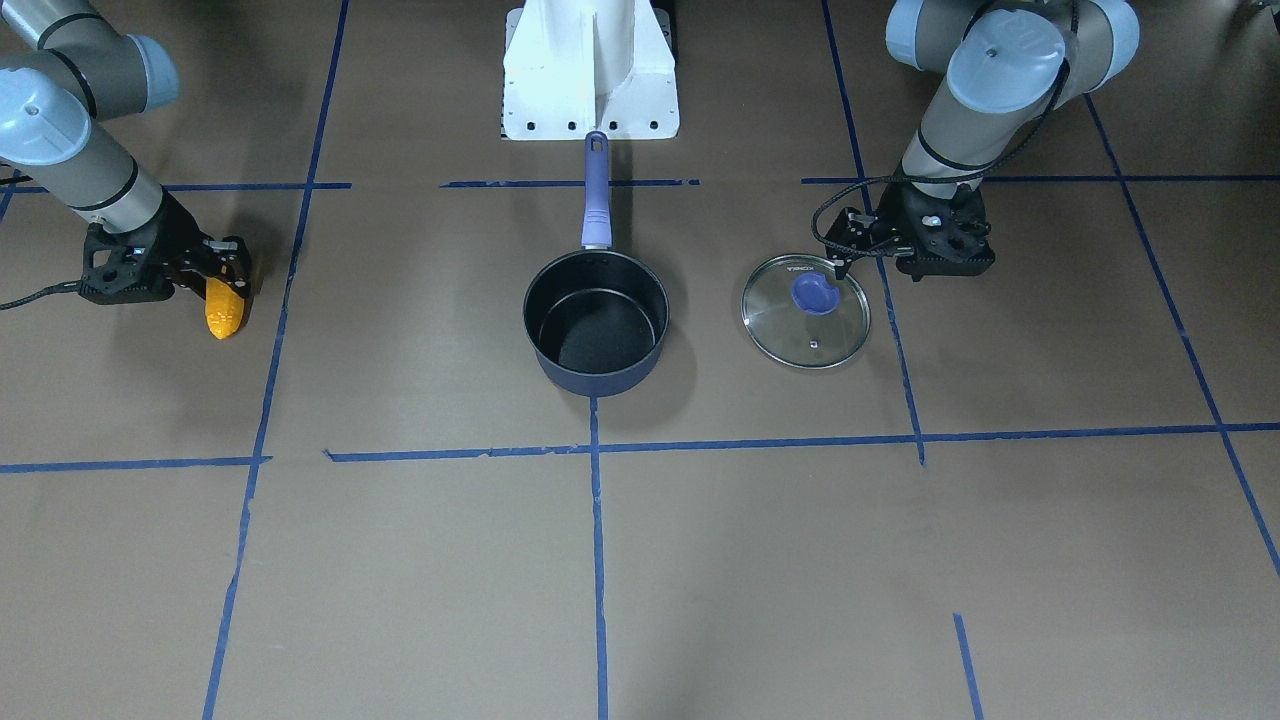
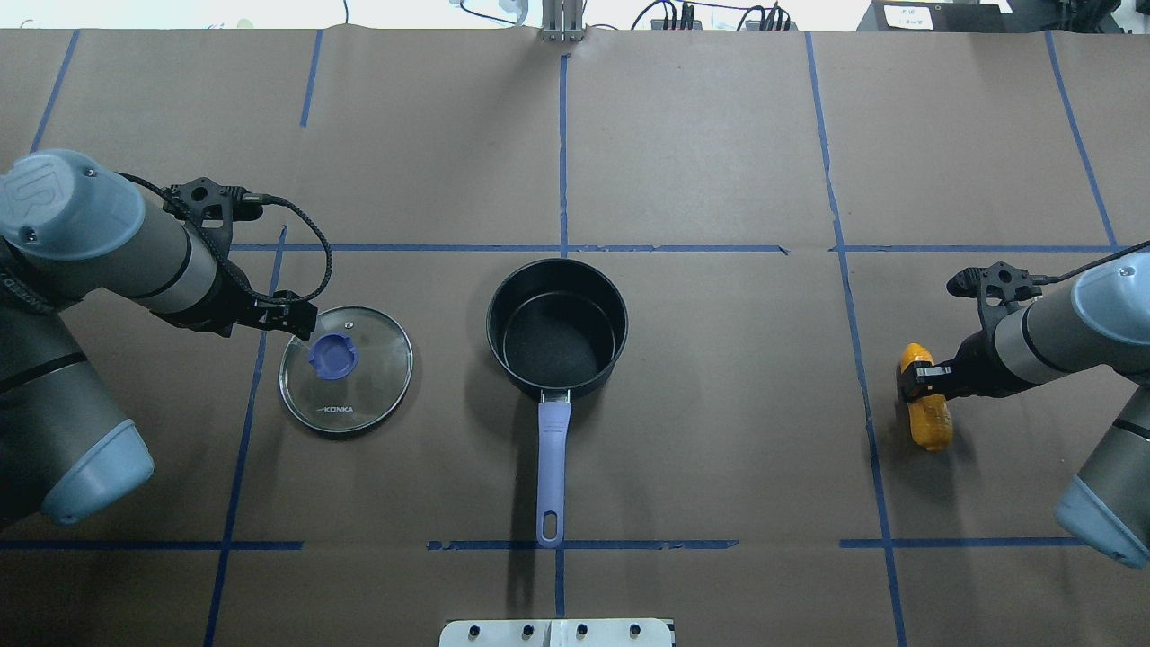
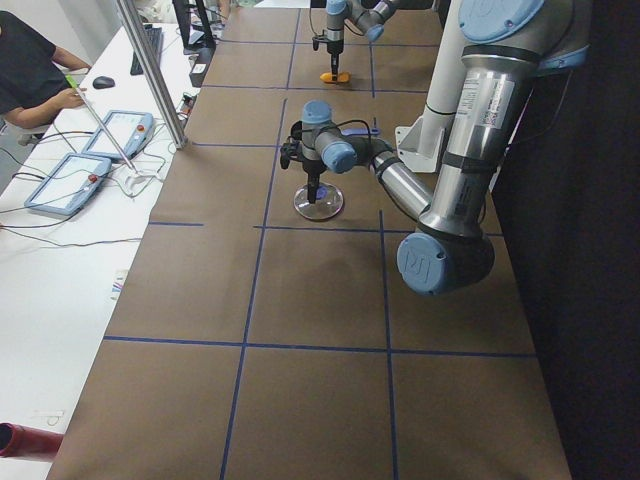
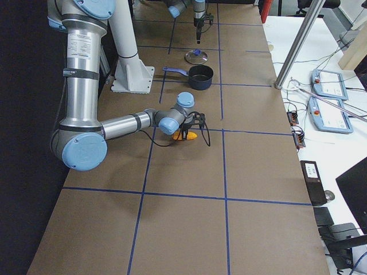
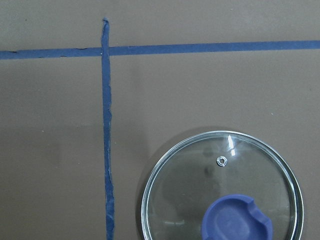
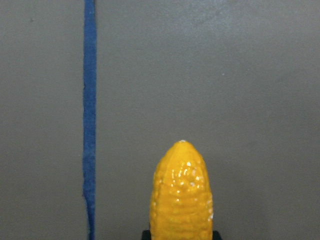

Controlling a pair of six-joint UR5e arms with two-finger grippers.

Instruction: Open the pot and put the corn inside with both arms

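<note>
The pot (image 1: 596, 320) stands open and empty at the table's middle, its handle (image 1: 595, 190) pointing toward the robot base; it also shows in the overhead view (image 2: 557, 328). The glass lid (image 1: 806, 311) with its blue knob lies flat on the table beside the pot. My left gripper (image 1: 845, 262) hovers at the lid's rim, off the knob, and looks open and empty. The corn (image 1: 224, 308) lies far to the other side. My right gripper (image 1: 228, 283) is closing on the corn's rear end (image 6: 181, 200), low at the table.
Blue tape lines (image 1: 595, 540) divide the brown table into squares. The white base mount (image 1: 590, 70) stands behind the pot's handle. An operator and teach pendants (image 3: 100, 135) are at a side bench beyond the table.
</note>
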